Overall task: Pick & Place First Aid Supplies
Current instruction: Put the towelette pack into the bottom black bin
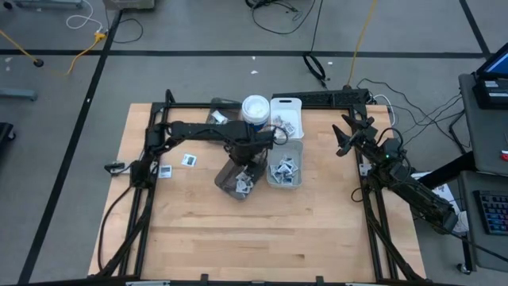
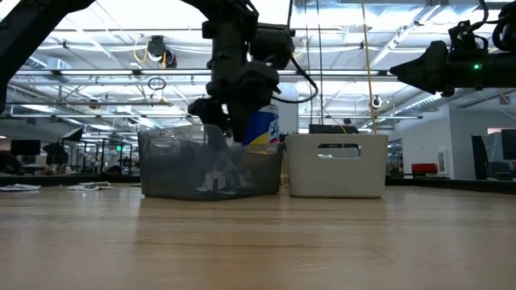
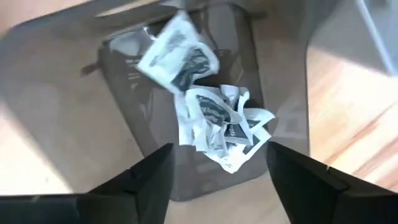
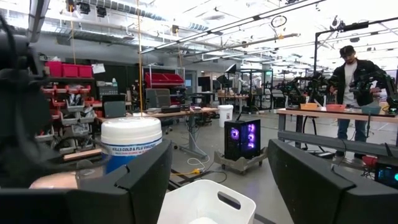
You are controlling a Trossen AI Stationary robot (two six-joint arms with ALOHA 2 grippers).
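My left gripper (image 3: 217,168) hangs open, pointing down over the smoky bin (image 1: 236,181), which stands on the table. A pile of white first aid packets with dark print (image 3: 221,127) lies on the bin's floor. One more packet (image 3: 177,55) shows blurred inside the bin, clear of the fingers. In the high view the gripper (image 1: 242,163) is above the bin's far end. Two loose packets (image 1: 189,160) (image 1: 165,171) lie flat on the wood to the left. My right gripper (image 1: 343,137) waits open at the table's right side, raised.
A pale bin (image 1: 286,168) holding several packets stands right beside the smoky bin. Behind it are a white bin (image 1: 287,116) and a wipes canister (image 1: 255,110). Bare wood stretches toward the table's near edge (image 1: 262,238).
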